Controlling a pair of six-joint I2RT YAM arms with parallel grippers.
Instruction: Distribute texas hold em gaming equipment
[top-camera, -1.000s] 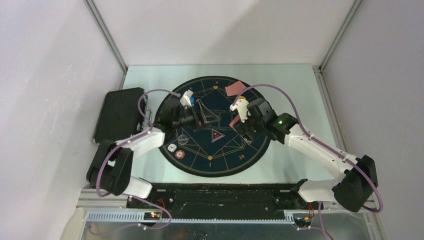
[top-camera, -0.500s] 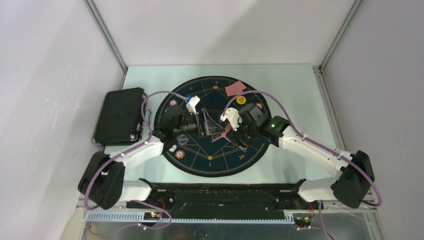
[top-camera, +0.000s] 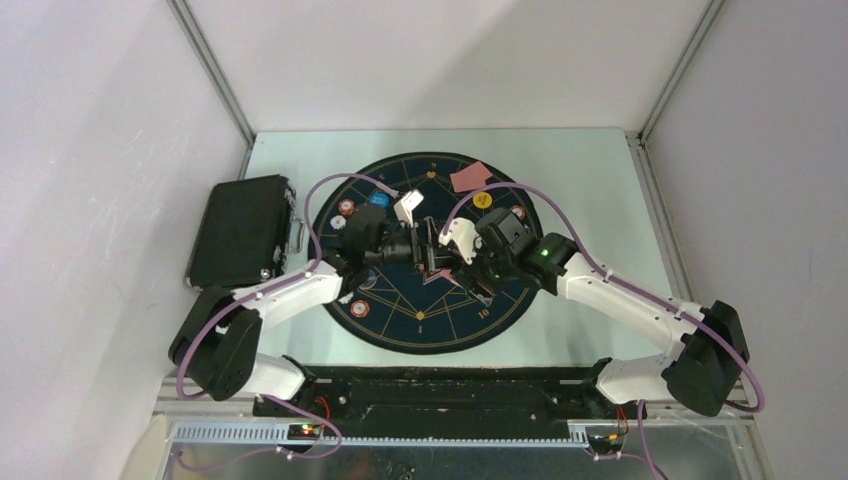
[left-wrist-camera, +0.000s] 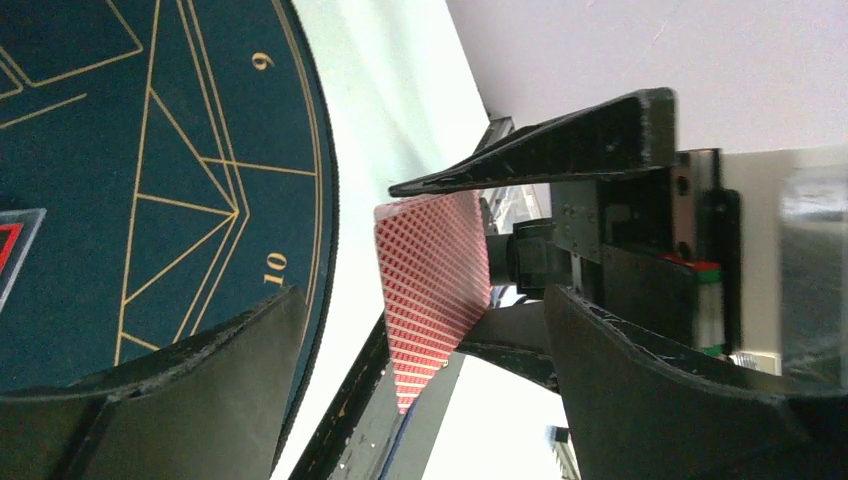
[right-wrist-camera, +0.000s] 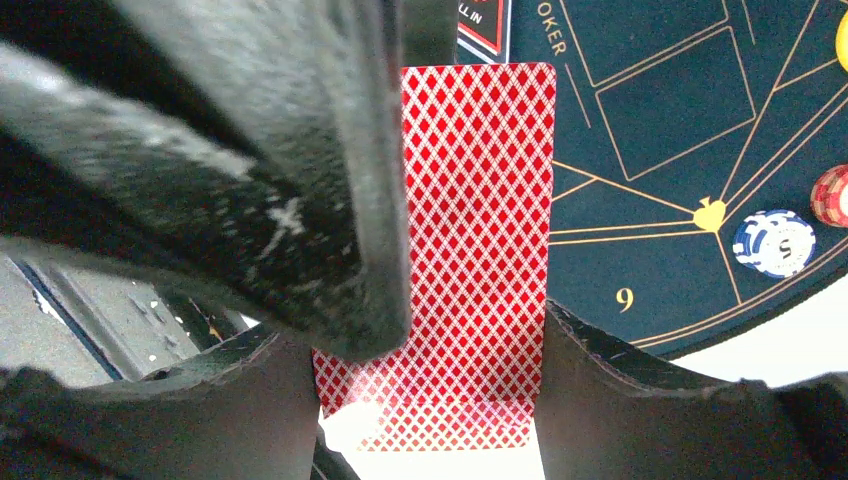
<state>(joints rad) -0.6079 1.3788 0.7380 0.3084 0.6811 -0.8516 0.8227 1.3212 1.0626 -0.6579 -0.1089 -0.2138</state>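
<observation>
Right jaws hold a deck of playing cards (right-wrist-camera: 480, 250) (red-patterned back) over tabletop (top-camera: 600, 180) centre; left jaws wide, close beside it.

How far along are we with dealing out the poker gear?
Done: chips are spread around the mat, among them a blue chip and a yellow chip, and a pink card lies at its far rim.
In hand: the right gripper pinches a red-backed deck of cards above the mat's middle. The open left gripper surrounds it, seemingly for a handover.
Left: that deck is not yet laid down.
</observation>
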